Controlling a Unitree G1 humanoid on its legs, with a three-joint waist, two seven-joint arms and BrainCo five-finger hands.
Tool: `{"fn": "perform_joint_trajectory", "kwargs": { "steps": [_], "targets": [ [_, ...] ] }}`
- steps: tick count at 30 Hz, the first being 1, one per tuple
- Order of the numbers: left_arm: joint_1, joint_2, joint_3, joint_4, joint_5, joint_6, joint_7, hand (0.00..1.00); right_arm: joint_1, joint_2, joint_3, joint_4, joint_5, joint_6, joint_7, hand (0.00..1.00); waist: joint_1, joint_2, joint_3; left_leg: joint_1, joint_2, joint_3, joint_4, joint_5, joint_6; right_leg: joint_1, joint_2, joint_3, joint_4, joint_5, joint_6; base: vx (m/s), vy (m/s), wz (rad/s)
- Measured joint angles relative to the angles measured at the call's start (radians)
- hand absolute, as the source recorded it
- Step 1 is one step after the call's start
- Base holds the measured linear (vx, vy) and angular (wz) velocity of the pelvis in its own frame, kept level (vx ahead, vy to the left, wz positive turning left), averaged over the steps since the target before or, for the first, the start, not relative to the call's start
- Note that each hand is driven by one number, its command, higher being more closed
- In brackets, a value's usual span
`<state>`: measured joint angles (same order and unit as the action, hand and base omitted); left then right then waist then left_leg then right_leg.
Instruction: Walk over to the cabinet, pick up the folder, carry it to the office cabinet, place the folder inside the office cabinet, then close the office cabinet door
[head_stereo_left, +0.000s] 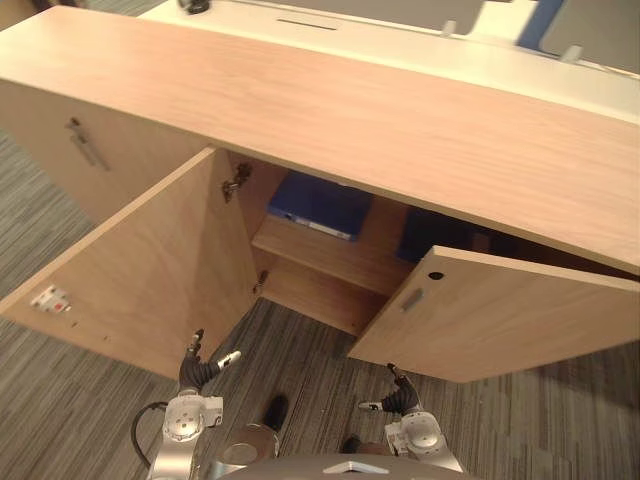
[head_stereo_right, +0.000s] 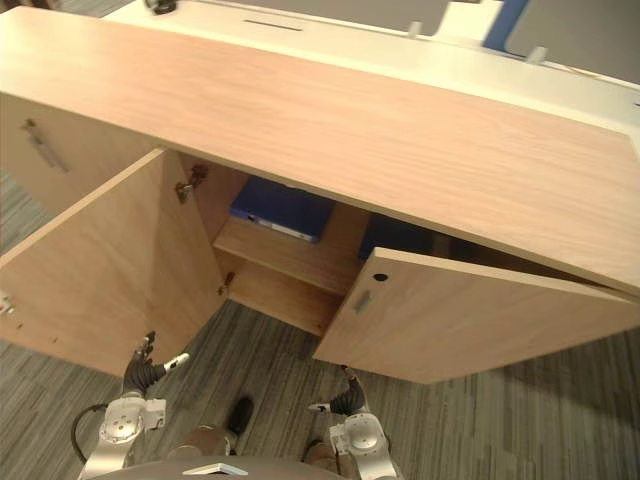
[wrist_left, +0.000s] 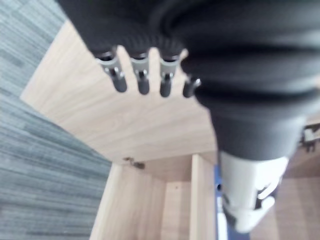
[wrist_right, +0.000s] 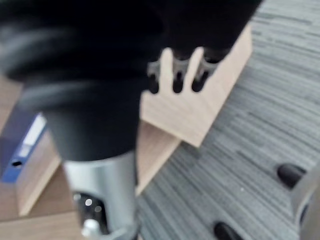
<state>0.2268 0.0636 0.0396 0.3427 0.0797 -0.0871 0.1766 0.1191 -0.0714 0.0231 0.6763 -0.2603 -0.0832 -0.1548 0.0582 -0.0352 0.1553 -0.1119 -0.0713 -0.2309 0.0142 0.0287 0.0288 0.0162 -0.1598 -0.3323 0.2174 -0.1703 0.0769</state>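
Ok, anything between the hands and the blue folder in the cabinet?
Nothing visible. The blue folder lies on the shelf, seen through the gap between the open left door and right door. Left hand and right hand hang low in front, empty; the right door stands ahead of the right hand.

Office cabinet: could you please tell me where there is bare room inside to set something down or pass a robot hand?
The lower compartment, between the open left door and half-open right door, looks bare. The shelf has a free front strip; behind it the blue folder crowds it. The cabinet top is bare too.
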Motion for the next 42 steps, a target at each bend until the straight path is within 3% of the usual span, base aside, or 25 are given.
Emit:
{"fn": "perform_joint_trajectory", "kwargs": {
  "steps": [1, 3, 4, 5, 6, 8, 9, 12, 19, 28, 42],
  "targets": [
    [0.0, -0.007, 0.0, -0.02, 0.0, 0.0, 0.0, 0.0, -0.003, 0.001, -0.005, -0.001, 0.0, 0.0, 0.0, 0.0, 0.0, -0.014, 0.003, -0.014, 0.014, 0.064, 0.03, -0.004, 0.001, -0.008, -0.015, -0.019, 0.002, 0.003, 0.0, -0.07, 0.02, 0.88],
    [-0.014, -0.014, -0.018, -0.094, 0.0, 0.0, -0.002, 0.0, -0.007, 0.0, -0.025, -0.028, 0.004, 0.004, -0.002, 0.0, -0.007, 0.01, -0.001, -0.12, 0.105, 0.364, 0.289, -0.079, 0.023, -0.019, -0.037, -0.086, 0.067, -0.022, 0.007, 0.01, 0.093, 0.77],
    [-0.012, -0.015, -0.022, -0.112, 0.0, -0.002, -0.002, 0.0, -0.003, -0.001, -0.035, -0.041, 0.013, 0.004, -0.002, 0.0, -0.012, 0.015, 0.0, -0.124, 0.112, 0.404, 0.313, -0.095, 0.02, -0.017, -0.033, -0.092, 0.096, -0.041, 0.015, 0.04, 0.043, 0.78],
    [-0.01, -0.01, -0.024, -0.136, 0.0, -0.006, -0.003, 0.0, -0.006, 0.005, -0.049, -0.043, 0.02, 0.007, -0.004, 0.0, -0.017, 0.002, 0.003, -0.118, 0.092, 0.396, 0.316, -0.1, 0.022, -0.017, -0.048, -0.098, 0.127, -0.076, 0.012, -0.02, 0.035, 0.76],
    [-0.014, -0.004, -0.041, -0.136, 0.0, -0.01, -0.005, 0.0, -0.007, 0.007, -0.046, -0.043, 0.02, 0.007, -0.004, 0.0, -0.016, 0.001, -0.005, -0.111, 0.065, 0.365, 0.255, -0.066, 0.024, -0.017, -0.048, -0.096, 0.107, -0.086, -0.003, -0.06, 0.028, 0.77],
    [-0.027, 0.002, -0.056, -0.13, 0.0, -0.013, -0.008, 0.0, -0.009, 0.014, -0.061, -0.031, 0.022, 0.005, -0.004, 0.0, -0.033, -0.027, -0.027, -0.063, 0.032, 0.349, 0.108, -0.03, 0.013, -0.001, -0.058, -0.102, 0.035, -0.055, -0.004, -0.02, 0.034, 0.62],
    [-0.019, -0.002, -0.062, -0.122, 0.0, -0.013, -0.009, 0.0, -0.019, 0.011, -0.081, -0.028, 0.024, 0.005, -0.005, 0.0, -0.03, -0.011, -0.021, -0.042, 0.029, 0.353, 0.07, 0.021, 0.02, 0.01, -0.049, -0.109, 0.031, -0.049, 0.007, 0.01, 0.024, 0.38],
    [-0.006, 0.006, -0.073, -0.082, 0.002, -0.013, -0.009, 0.0, -0.028, 0.023, -0.087, 0.013, 0.03, 0.008, -0.006, 0.0, -0.042, 0.014, -0.034, 0.046, 0.01, 0.342, -0.095, 0.097, 0.021, 0.044, -0.028, -0.068, -0.034, -0.026, 0.002, 0.01, 0.01, 0.1],
    [-0.006, 0.036, -0.075, -0.102, 0.022, -0.013, -0.01, 0.0, -0.051, 0.023, -0.089, 0.054, 0.03, 0.023, -0.007, 0.0, -0.053, 0.017, -0.034, 0.084, 0.013, 0.347, -0.099, 0.103, 0.027, 0.099, -0.011, -0.054, -0.095, 0.011, 0.009, 0.0, -0.01, -0.04],
    [0.025, 0.039, -0.074, -0.321, 0.059, -0.05, -0.006, 0.0, -0.064, 0.023, -0.107, 0.139, 0.028, 0.027, -0.006, 0.0, -0.053, 0.029, -0.036, 0.105, 0.022, 0.344, -0.102, 0.103, 0.024, 0.124, 0.001, -0.052, -0.1, 0.012, 0.006, -0.01, -0.009, -0.01],
    [0.089, 0.022, 0.031, -0.613, 0.017, -0.102, 0.062, 0.0, -0.071, 0.023, -0.103, 0.215, 0.019, 0.042, -0.005, 0.0, -0.012, 0.001, -0.032, 0.129, 0.025, 0.334, -0.102, 0.1, 0.015, 0.154, 0.006, -0.054, -0.1, 0.015, -0.011, -0.01, -0.007, 0.01]
  ]
}}
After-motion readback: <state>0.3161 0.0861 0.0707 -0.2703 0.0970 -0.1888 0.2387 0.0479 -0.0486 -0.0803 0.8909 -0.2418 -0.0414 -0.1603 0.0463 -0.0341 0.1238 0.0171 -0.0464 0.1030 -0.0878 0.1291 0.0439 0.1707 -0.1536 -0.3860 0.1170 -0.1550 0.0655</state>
